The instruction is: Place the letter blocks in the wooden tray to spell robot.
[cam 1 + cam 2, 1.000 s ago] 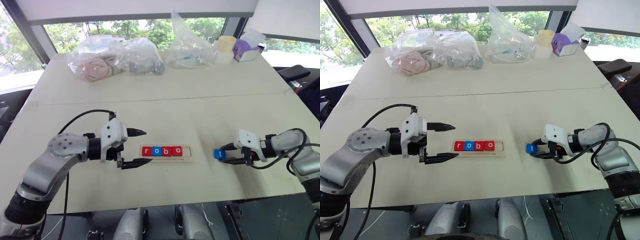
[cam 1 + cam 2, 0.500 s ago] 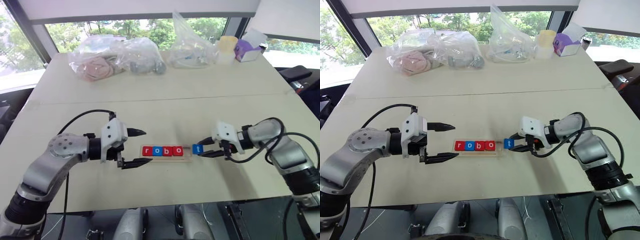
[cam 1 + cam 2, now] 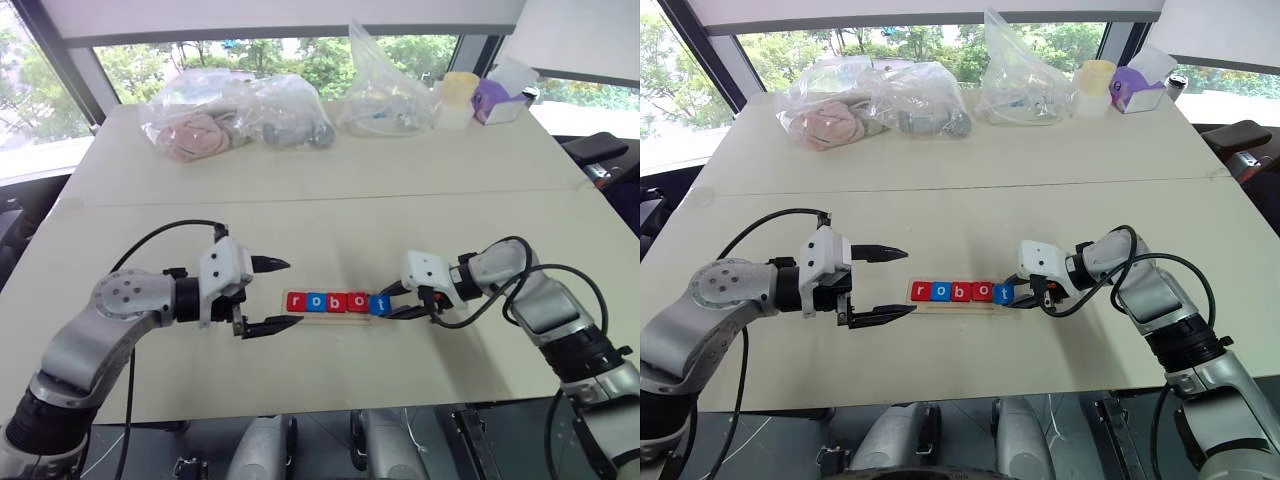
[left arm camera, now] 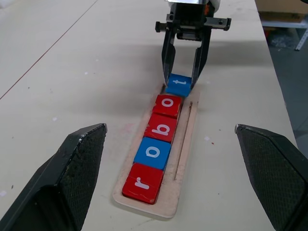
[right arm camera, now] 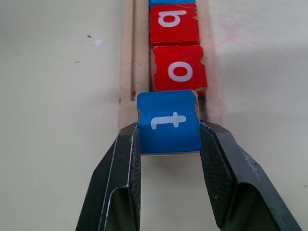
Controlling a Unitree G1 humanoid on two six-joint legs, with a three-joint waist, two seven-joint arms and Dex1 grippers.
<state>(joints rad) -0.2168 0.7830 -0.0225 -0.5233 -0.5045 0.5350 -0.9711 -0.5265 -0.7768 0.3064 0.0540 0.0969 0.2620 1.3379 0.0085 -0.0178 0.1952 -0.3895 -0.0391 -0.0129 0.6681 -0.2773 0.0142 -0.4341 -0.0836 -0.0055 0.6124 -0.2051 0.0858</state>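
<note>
From the head views, the right gripper (image 3: 392, 305) had its two black fingers clamped on the small blue square block with a white t (image 3: 379, 304), held at the right end of the long pale wooden tray (image 3: 333, 316). Four seated letter blocks, r, o, b, o (image 3: 327, 302), lay in a row directly ahead of those jaws, along the tray's long axis. The left gripper (image 3: 277, 294) stood wide apart and empty just off the tray's other end, so the right arm was judged the nearer.

The left wrist view showed the t block (image 4: 178, 85) touching the last red o block (image 4: 167, 106), between the right gripper's fingers (image 4: 168, 57).

The right wrist view added that the t block (image 5: 169, 121) sat slightly tilted, apparently over the tray's end lip (image 5: 127, 62), seemingly not yet seated.
</note>
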